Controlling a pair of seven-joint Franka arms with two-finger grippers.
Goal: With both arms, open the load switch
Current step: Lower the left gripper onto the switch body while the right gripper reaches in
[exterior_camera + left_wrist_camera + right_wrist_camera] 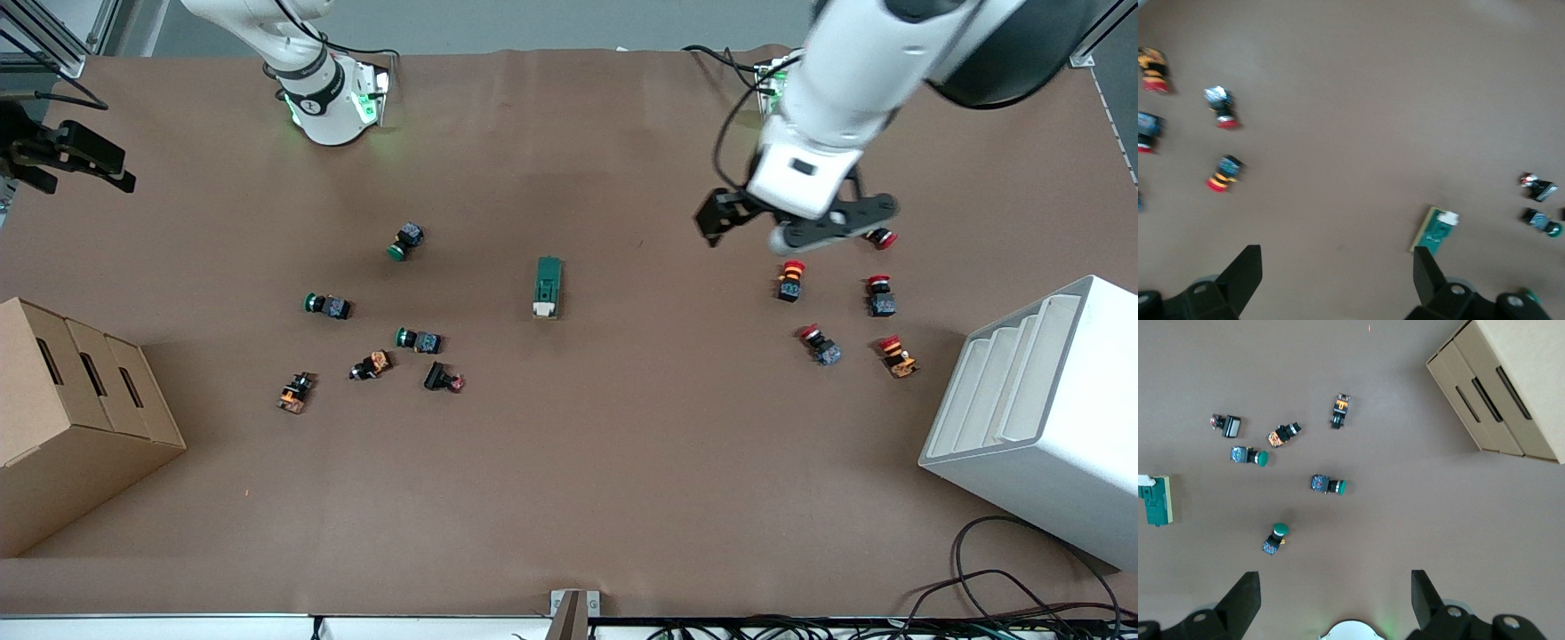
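The load switch (548,287) is a dark-green oblong block with a white piece at one end, lying flat mid-table; it also shows in the left wrist view (1436,228) and the right wrist view (1156,500). My left gripper (791,233) hangs open and empty over the table, above the red push-buttons toward the left arm's end, well apart from the switch. Its fingers (1245,273) stand wide with bare table between them. My right gripper (1335,577) is open and empty, high up and off to the side of its own green-lit base (1353,630), far from the switch.
Red-capped push-buttons (791,280) lie scattered toward the left arm's end, and green and orange ones (406,241) toward the right arm's end. A cardboard box (71,418) stands at the right arm's end. A white stepped rack (1040,418) stands at the left arm's end.
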